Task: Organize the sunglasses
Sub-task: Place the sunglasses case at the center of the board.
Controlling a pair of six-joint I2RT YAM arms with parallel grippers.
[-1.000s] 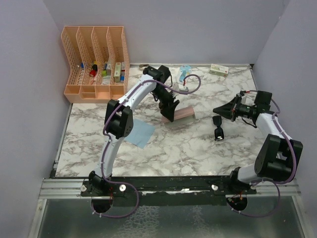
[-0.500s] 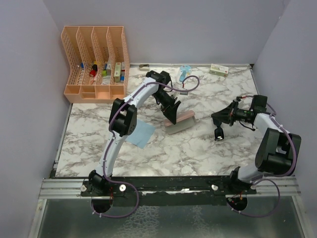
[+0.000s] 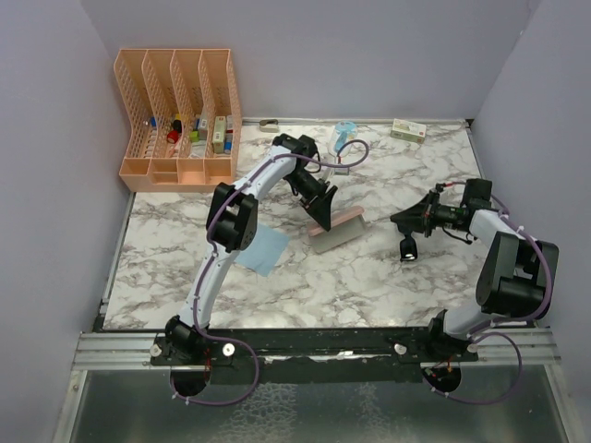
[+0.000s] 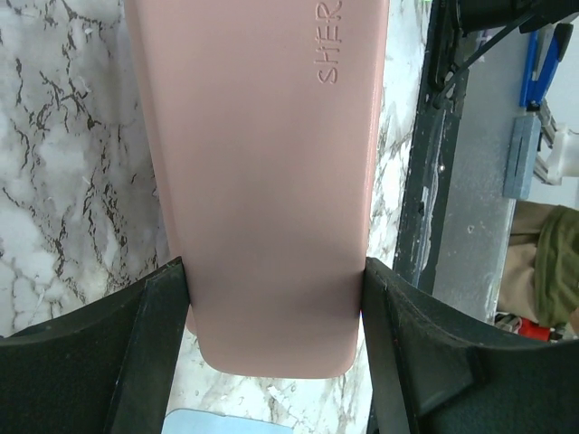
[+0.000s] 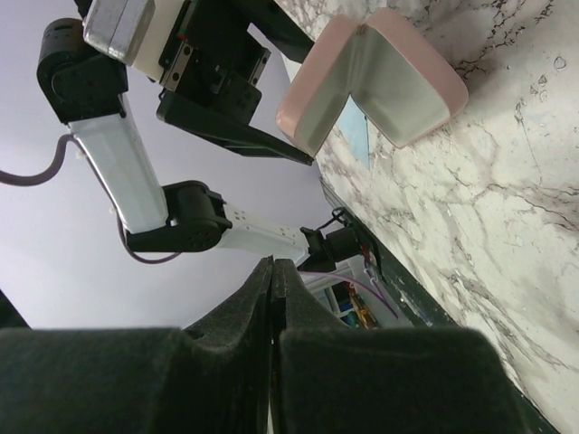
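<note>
The pink case (image 3: 340,228) sits mid-table with its lid raised, and its pale inside shows in the right wrist view (image 5: 380,86). My left gripper (image 3: 323,214) is shut on the case, both fingers pressed against its sides (image 4: 271,181). The sunglasses (image 3: 406,246), small and black, lie to the right of the case. My right gripper (image 3: 397,221) is shut and hovers just above and left of them, pointing at the case. Its pads (image 5: 258,298) meet with nothing visible between them. The sunglasses are hidden in both wrist views.
A light blue cloth (image 3: 261,245) lies left of the case, beside the left arm. A peach file organiser (image 3: 175,115) stands at the back left. A small box (image 3: 407,130) and a blue item (image 3: 344,136) lie along the back edge.
My right gripper has slid left and nearer, over the sunglasses' upper end. The left gripper has shifted the pink case slightly toward the near side.
</note>
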